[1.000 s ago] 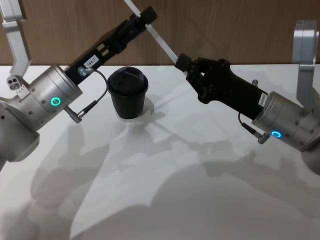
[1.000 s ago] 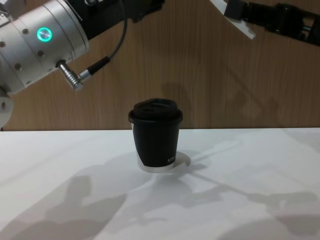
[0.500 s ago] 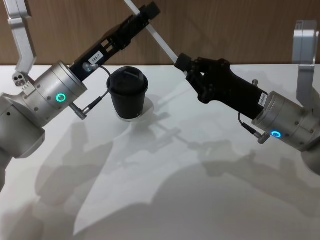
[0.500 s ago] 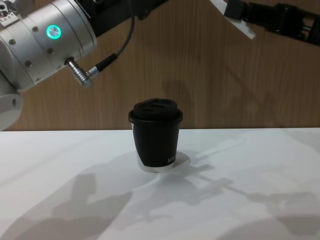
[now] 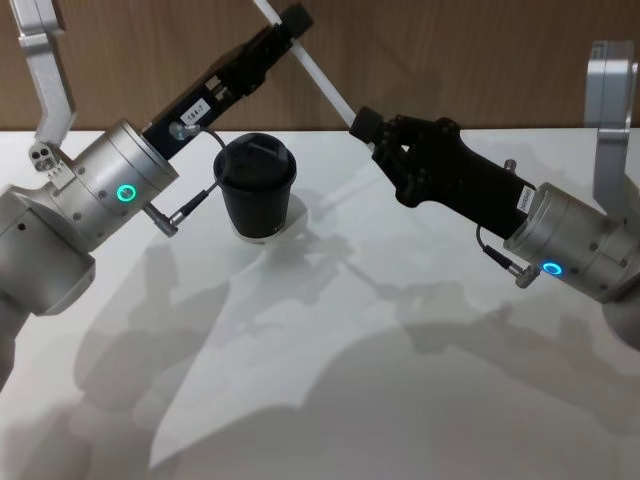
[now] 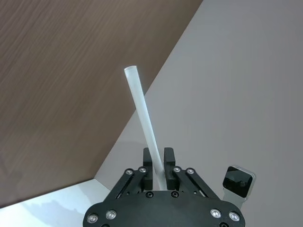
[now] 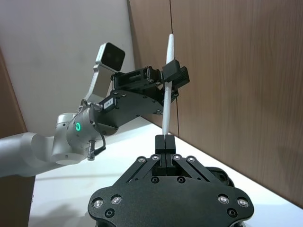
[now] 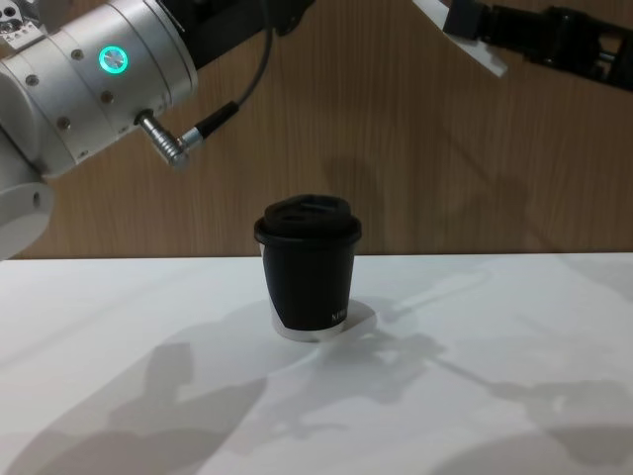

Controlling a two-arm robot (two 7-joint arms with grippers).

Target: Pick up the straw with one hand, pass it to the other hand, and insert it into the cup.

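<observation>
L gripper [image 5: 291,22] closes around straw [image 5: 320,78] near its top, R gripper [image 5: 362,125] pinches low end: mid-air handover, R still gripping so it can't drop, high over cup [image 5: 256,186].

Light was even and fairly bright, falling from overhead. The white table [image 5: 330,420] carried broad, soft grey shadows in overlapping layers. The cup [image 8: 309,272] cast a pale shadow to its right, fainter shadows lay on the wood wall [image 8: 475,198], and a green ring [image 5: 126,193] glowed.
</observation>
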